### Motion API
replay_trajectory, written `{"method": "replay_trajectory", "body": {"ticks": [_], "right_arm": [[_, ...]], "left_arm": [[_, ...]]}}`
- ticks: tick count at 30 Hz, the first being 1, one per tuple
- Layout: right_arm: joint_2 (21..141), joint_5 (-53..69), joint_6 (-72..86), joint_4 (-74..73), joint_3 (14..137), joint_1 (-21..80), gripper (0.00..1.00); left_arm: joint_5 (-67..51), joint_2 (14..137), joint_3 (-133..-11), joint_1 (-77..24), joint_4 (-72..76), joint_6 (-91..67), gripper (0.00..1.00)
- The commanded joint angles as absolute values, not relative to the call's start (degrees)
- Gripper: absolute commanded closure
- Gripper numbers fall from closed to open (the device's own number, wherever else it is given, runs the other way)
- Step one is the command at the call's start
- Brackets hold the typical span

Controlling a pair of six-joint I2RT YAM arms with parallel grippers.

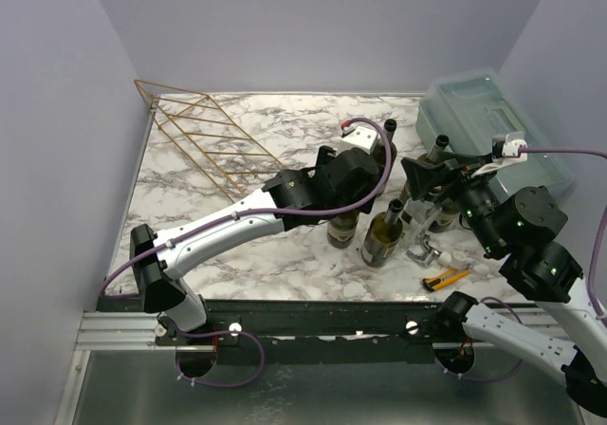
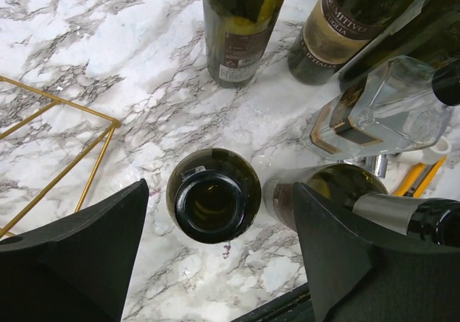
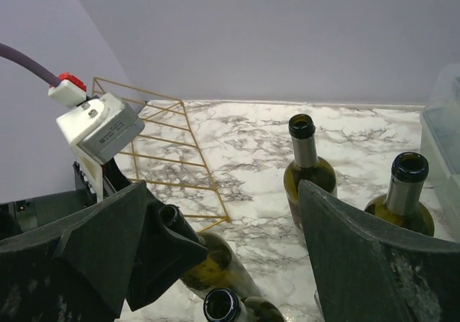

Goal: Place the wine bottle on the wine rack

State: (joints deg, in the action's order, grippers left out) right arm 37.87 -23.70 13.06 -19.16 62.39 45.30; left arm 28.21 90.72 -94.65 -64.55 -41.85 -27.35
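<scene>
**Centre on the neck, then pinch**

Top view: the wine rack (image 1: 204, 140) lies far-left, well apart from the upright wine bottle (image 1: 342, 228).
Left wrist: the left gripper (image 2: 219, 214) is spread astride the bottle's mouth, not touching it; close evenly.
Right wrist: the right gripper (image 3: 219, 207) is spread and empty; keep it clear.

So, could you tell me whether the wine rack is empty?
Empty: the wine rack shows only bare rungs in the top view; the bottles are on the table.

Seen from above, the left arm (image 1: 237, 218) hides most of the bottle (image 1: 343, 231) under it, only its lower part showing.
</scene>
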Motion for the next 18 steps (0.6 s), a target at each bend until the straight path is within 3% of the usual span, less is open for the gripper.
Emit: {"method": "replay_trajectory", "body": {"ticks": [1,18], "right_arm": [[37.2,-25.6,13.0,-19.4,61.6,45.4,0.11],[36.2,-27.1,12.1,-20.2,60.7,45.4,0.09]], "left_arm": [[32.7,93.1,-97.3,-65.5,-44.4,-26.4,0.21],[34.4,97.6,-100.7,-65.7,-47.5,-25.8,0.54]]}}
